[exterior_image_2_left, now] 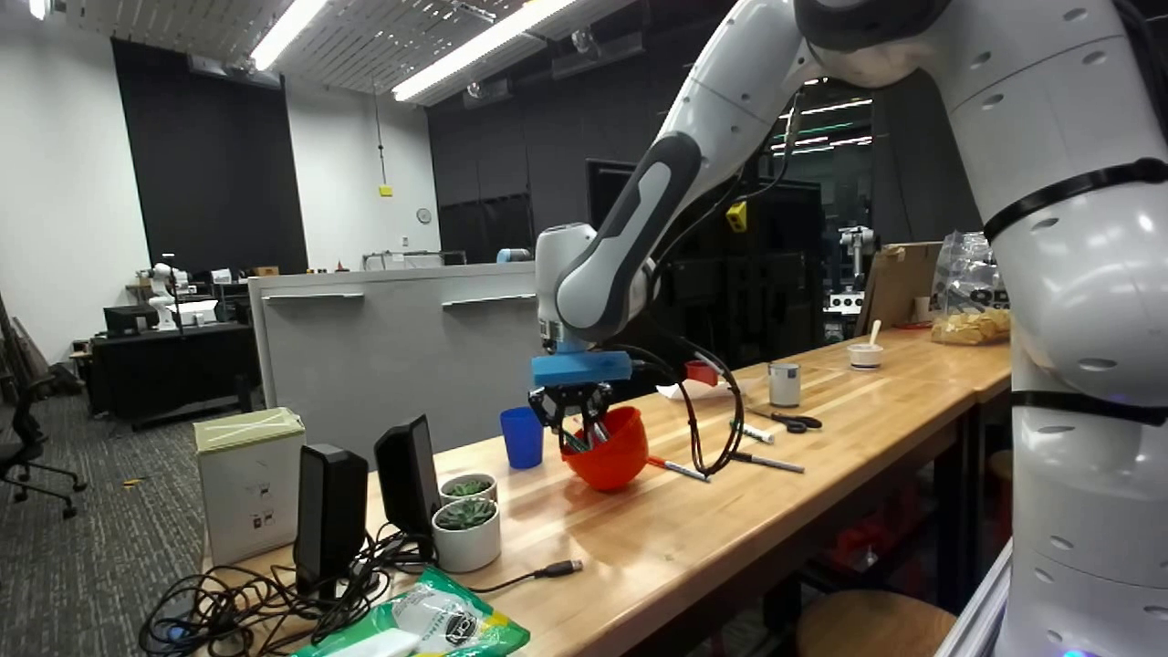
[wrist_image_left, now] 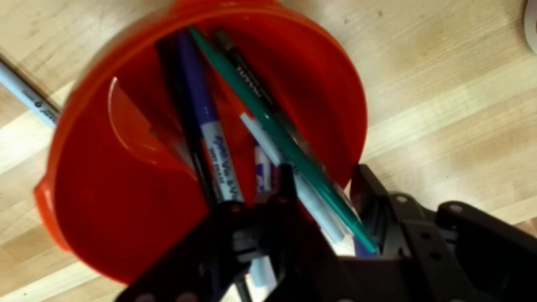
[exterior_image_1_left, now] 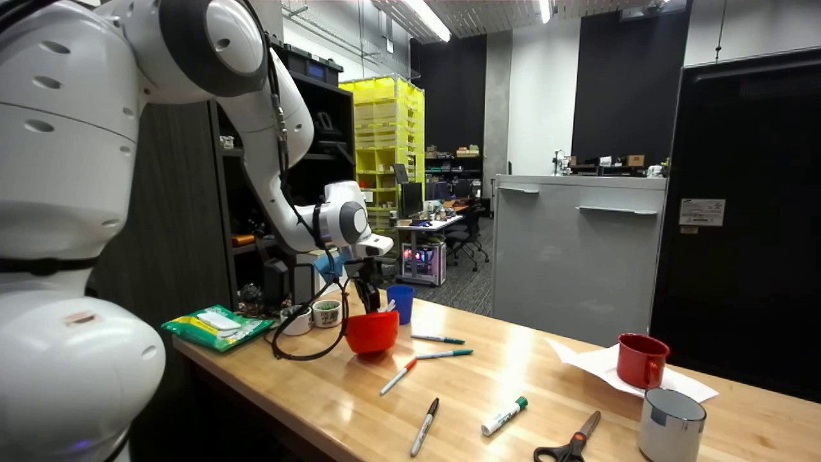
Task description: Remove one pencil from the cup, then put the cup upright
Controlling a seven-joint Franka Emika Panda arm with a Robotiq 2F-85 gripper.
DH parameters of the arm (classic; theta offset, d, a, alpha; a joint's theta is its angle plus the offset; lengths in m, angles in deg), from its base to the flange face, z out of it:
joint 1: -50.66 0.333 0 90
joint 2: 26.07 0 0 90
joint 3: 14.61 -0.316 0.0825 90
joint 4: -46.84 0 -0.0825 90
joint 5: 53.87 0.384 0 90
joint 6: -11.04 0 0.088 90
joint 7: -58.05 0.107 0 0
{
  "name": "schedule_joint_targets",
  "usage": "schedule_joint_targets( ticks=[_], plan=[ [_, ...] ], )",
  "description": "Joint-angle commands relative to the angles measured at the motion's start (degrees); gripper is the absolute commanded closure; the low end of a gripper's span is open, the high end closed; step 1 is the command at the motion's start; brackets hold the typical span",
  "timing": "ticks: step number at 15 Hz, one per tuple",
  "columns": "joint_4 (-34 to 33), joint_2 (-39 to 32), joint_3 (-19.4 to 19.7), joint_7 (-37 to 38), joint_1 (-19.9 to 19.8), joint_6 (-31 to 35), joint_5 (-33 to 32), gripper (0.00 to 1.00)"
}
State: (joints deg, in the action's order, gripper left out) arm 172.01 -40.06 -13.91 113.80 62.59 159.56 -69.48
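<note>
Past the wooden table, a grey cabinet and tall yellow shelving were seen in an exterior view. The red-orange cup was rested on the table, tilted, its mouth turned up and to the left in an exterior view, with a blue cup placed just beside it on the left. Inside it, in the wrist view, a green pen, a pale blue pen and a purple-capped marker were seen lying slanted. At the mouth the gripper was poised. Its jaws were spread, with the green pen and the pale blue pen framed in the gap; the rim was partly covered by one jaw, and whether any pen was touched could not be told.

In an exterior view, a red-capped pen, two green-capped pens, a black-capped pen and a green-capped marker were scattered to the right, with scissors laid near. Farther right, white paper was covered in part by a dark red mug, and a grey-white cup was set nearer. At the near left of an exterior view, potted plants, black speakers and a green packet were placed.
</note>
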Motion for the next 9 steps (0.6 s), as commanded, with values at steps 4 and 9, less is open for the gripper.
schedule_joint_targets(
  ticks=[4,9],
  plan=[
    [1.76,0.37,-1.49,-2.49,-0.68,1.80,4.13,1.00],
    [3.54,0.86,-3.15,-7.69,-0.97,5.16,12.24,0.98]
  ],
)
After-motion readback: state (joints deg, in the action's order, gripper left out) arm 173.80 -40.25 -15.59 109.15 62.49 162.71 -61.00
